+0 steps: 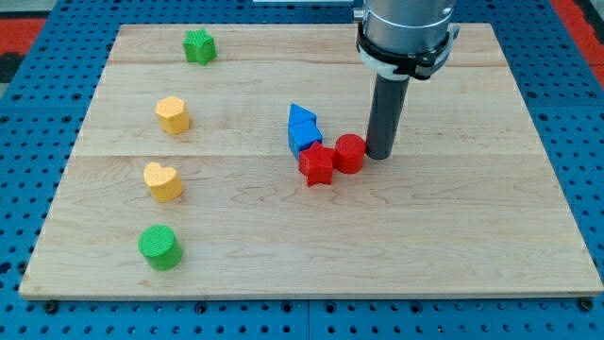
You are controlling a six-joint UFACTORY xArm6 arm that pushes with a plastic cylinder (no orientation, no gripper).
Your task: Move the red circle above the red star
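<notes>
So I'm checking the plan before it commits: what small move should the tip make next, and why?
Probably slide my tip around to the view's bottom of the red circle, then push toward the view's top. The circle sits right of the red star, touching it, not above, and my tip is on the circle's right.

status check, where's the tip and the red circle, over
My tip down at the red circle's right side, touching or nearly. Circle right of the red star, not yet above it. Blue blocks crowd the spot above the star.

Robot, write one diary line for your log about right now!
my tip: at view's right of red circle, close beside it | red circle: right of red star, touching, not above it yet | blue blocks: behind star
</notes>
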